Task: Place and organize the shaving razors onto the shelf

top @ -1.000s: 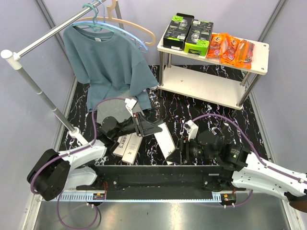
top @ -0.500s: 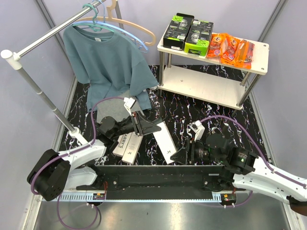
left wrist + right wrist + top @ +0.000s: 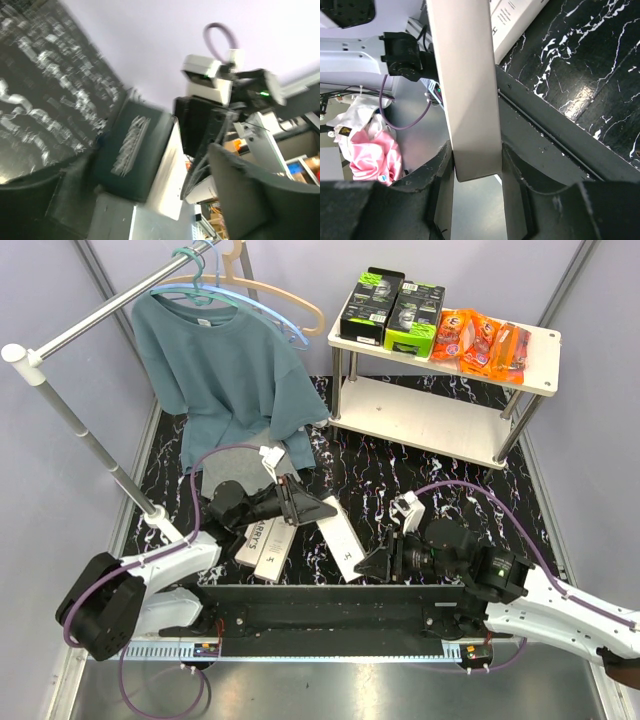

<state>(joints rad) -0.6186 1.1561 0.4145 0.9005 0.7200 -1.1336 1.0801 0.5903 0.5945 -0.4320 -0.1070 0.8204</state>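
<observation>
- Black marbled tabletop (image 3: pixel 440 465), lilac walls (image 3: pixel 450 260).
- Shelf (image 3: pixel 545 365) at 1 o'clock: black-and-green boxes (image 3: pixel 390 308) and orange packs (image 3: pixel 480 338) on top.
- Teal shirt (image 3: pixel 225 370) hangs at 11.
- Right gripper (image 3: pixel 372 562) clamps a slim white box (image 3: pixel 340 535) at 6; left gripper (image 3: pixel 322 508) gapes, empty, beside two white boxes (image 3: pixel 265 545).

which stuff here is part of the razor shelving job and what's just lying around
Job: shelf, black-green boxes, orange packs, white box mid-table, white pair left of it.
Lying about: t-shirt, hangers, rail.
</observation>
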